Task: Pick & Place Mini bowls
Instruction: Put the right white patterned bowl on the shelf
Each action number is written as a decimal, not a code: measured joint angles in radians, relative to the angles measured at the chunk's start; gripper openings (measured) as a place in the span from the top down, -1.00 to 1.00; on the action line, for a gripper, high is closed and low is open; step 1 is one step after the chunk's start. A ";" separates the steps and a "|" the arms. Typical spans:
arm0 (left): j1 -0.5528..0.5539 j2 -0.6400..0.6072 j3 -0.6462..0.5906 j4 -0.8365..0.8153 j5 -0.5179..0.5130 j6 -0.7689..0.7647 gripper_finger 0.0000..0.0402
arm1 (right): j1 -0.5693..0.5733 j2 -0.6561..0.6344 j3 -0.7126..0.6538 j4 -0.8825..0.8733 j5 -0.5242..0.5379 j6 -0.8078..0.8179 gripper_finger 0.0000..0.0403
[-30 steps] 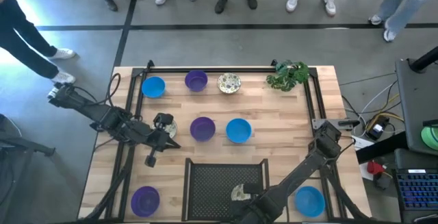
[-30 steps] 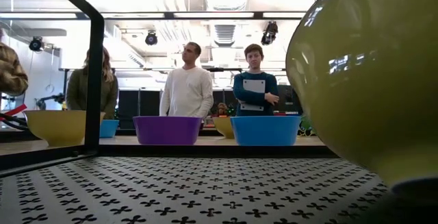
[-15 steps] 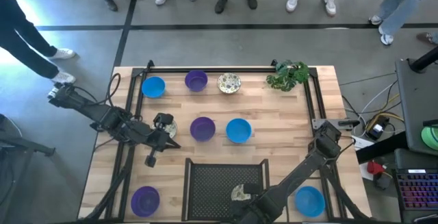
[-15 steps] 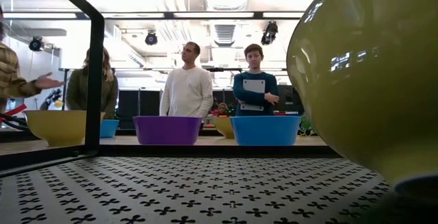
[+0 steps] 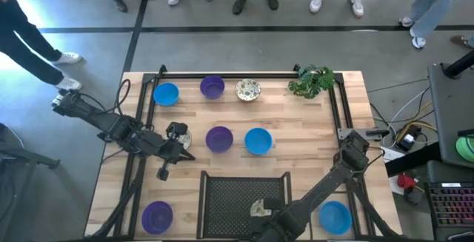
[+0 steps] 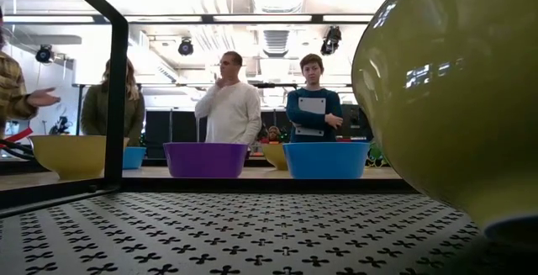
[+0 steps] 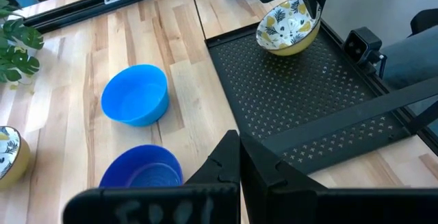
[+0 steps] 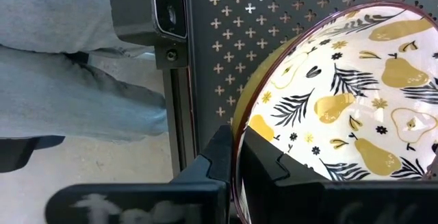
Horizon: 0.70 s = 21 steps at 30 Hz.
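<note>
Several mini bowls stand on the wooden table: blue (image 5: 166,94), purple (image 5: 212,87) and cream patterned (image 5: 248,89) along the far side, purple (image 5: 219,139) and blue (image 5: 258,141) in the middle, purple (image 5: 157,216) and blue (image 5: 335,217) at the near corners. My right gripper (image 8: 236,142) is shut on a pear-patterned bowl (image 7: 287,25) with a yellow outside, over the black mesh tray (image 5: 222,197). My left gripper (image 7: 239,152) hangs shut and empty above the table's left middle, beside another cream bowl (image 5: 180,135). My right gripper pinches the pear-patterned bowl's rim (image 8: 237,131), one finger inside the bowl and one outside. The fingers come steeply from above. The bowl sits tilted in the hold, its foot (image 6: 513,229) low at the mesh; whether it rests there I cannot tell.
A leafy green plant (image 5: 311,81) stands at the far right corner. A black frame rail (image 5: 237,75) runs round the table. People stand beyond the far edge (image 6: 229,98). Bare wood lies between the middle bowls and the plant.
</note>
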 joint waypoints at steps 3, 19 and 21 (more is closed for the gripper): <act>0.000 0.000 0.000 0.000 0.000 0.000 1.00 | 0.000 0.000 0.000 0.000 0.000 0.000 0.94; 0.000 0.000 0.000 0.000 0.000 0.000 1.00 | 0.000 0.000 0.000 0.001 0.001 -0.007 0.93; 0.000 0.000 0.000 0.000 0.000 0.000 1.00 | 0.000 0.001 0.000 0.002 0.000 -0.007 0.90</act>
